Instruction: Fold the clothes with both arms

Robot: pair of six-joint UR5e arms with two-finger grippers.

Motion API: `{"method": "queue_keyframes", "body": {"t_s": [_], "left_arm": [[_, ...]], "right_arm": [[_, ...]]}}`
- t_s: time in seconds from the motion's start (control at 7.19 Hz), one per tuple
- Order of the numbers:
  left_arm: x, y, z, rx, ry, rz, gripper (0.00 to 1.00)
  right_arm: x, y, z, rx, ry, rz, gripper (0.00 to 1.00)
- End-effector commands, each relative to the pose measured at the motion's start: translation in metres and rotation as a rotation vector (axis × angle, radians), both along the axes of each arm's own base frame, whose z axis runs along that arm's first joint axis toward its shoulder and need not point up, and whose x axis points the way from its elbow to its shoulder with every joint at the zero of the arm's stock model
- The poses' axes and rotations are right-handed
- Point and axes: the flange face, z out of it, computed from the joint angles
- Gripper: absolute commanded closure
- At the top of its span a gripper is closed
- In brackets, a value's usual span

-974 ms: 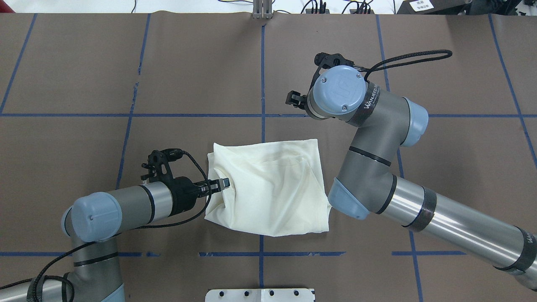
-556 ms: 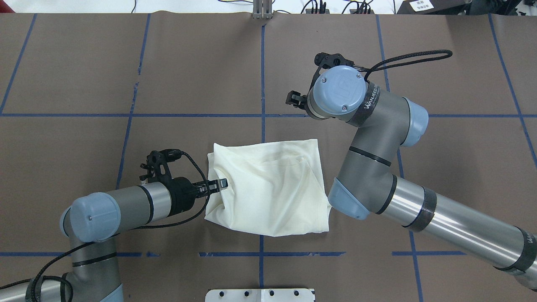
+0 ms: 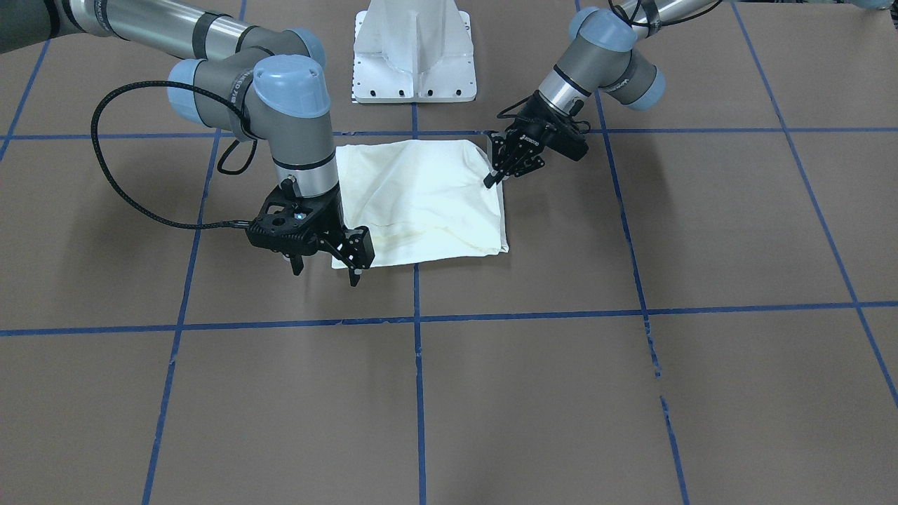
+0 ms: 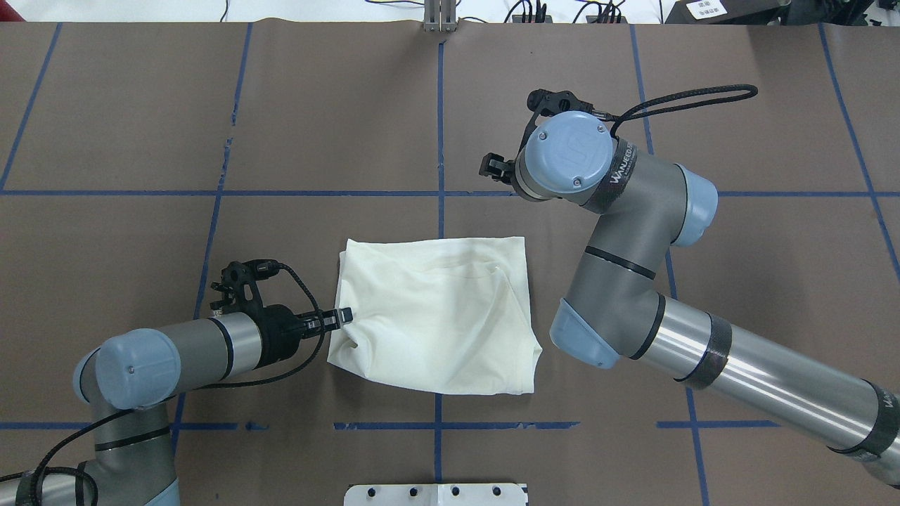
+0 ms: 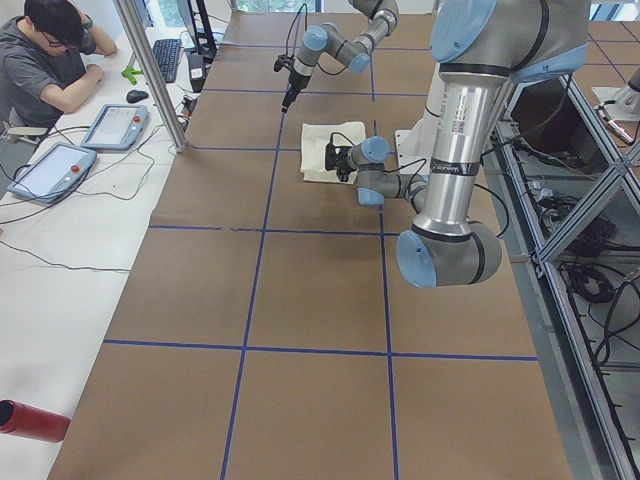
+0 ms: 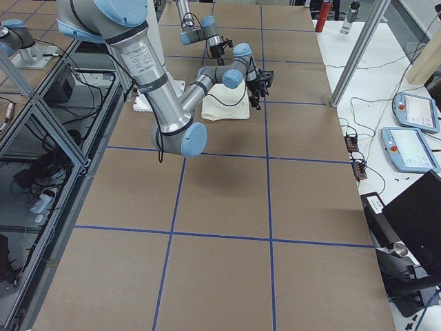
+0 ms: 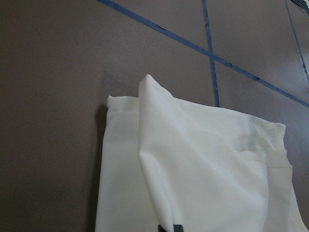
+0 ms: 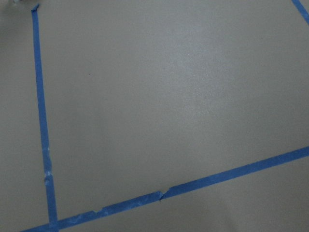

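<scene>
The cream shirt (image 4: 436,316) lies folded into a rough square on the brown table, plain side up; no print shows. My left gripper (image 4: 342,318) is shut on the shirt's left edge and pinches up a ridge of cloth, which the left wrist view (image 7: 154,125) shows running to the gripper (image 7: 170,227). The front-facing view shows it at the shirt's right edge (image 3: 489,182). My right gripper (image 3: 326,272) is open and empty, and hangs above the shirt's (image 3: 421,200) far corner. In the overhead view its wrist (image 4: 569,158) hides it.
The white pedestal base (image 3: 414,49) stands at the robot's side of the table. Blue tape lines (image 4: 439,140) cross the brown cover. An operator (image 5: 45,60) sits at a side desk beyond the table's far edge. The right wrist view shows only tape (image 8: 41,121).
My left gripper has drawn back to the left with the shirt's edge in it. The shirt has slid a little left and lies flatter. The right arm has not moved.
</scene>
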Motion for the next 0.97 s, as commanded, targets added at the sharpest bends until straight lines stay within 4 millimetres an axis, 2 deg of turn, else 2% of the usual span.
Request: {"method": "queue_keyframes", "body": {"t_s": [0.0, 0.14, 0.28, 0.42, 0.83], "left_arm": [[0.004, 0.000, 0.008, -0.009, -0.015, 0.001, 1.00], [0.002, -0.001, -0.001, -0.002, 0.002, 0.001, 0.57], [-0.004, 0.002, -0.018, 0.010, 0.034, 0.006, 0.01], [-0.015, 0.006, -0.033, 0.018, 0.063, 0.015, 0.00], [-0.013, 0.016, -0.033, 0.011, 0.066, 0.087, 0.00]], "right_arm": [[0.000, 0.000, 0.000, 0.000, 0.000, 0.000, 0.00], [0.000, 0.000, 0.001, -0.001, 0.002, 0.000, 0.00], [0.000, 0.000, 0.001, -0.001, 0.002, 0.000, 0.00], [0.000, 0.000, 0.001, -0.001, 0.002, 0.000, 0.00], [0.000, 0.000, 0.001, -0.001, 0.002, 0.000, 0.00]]}}
